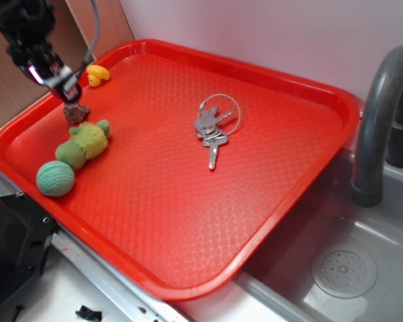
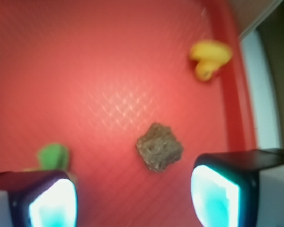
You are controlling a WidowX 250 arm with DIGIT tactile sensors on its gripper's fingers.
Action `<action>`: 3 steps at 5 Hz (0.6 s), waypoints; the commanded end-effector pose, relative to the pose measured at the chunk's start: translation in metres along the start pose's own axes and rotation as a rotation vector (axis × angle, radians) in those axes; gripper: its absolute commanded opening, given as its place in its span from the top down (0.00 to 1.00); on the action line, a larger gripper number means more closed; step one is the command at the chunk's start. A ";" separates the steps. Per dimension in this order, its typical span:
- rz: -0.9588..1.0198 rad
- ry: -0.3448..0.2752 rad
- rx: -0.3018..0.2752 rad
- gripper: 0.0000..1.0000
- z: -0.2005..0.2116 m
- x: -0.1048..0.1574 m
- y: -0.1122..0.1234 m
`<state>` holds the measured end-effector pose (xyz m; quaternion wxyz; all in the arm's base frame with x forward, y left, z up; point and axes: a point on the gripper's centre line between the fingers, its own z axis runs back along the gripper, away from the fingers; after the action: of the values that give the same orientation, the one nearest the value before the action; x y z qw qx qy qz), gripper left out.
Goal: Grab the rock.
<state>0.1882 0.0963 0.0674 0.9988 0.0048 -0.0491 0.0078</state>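
The rock (image 1: pixel 76 113) (image 2: pixel 159 147), a small rough brownish lump, lies on the red tray (image 1: pixel 154 221) near its far left corner. My gripper (image 1: pixel 62 86) (image 2: pixel 134 201) hovers just above it, open, with nothing between its fingers. In the wrist view the rock sits ahead of the gap, nearer the right finger (image 2: pixel 217 197), apart from both fingers. The left finger (image 2: pixel 51 204) stands close to the plush toy's green tip (image 2: pixel 53 156).
A small yellow duck (image 1: pixel 97 74) (image 2: pixel 209 57) lies by the tray's far rim. A fuzzy yellow-green plush toy (image 1: pixel 86 142) and a green ball (image 1: pixel 55 178) lie just in front of the rock. Keys on a ring (image 1: pixel 213 129) lie mid-tray. A sink (image 1: pixel 342 268) with a grey tap (image 1: pixel 376 121) is at right.
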 end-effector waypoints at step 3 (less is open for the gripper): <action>0.048 0.066 0.057 0.00 -0.031 0.008 0.030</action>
<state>0.1932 0.1187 0.0277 0.9992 0.0210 0.0054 0.0342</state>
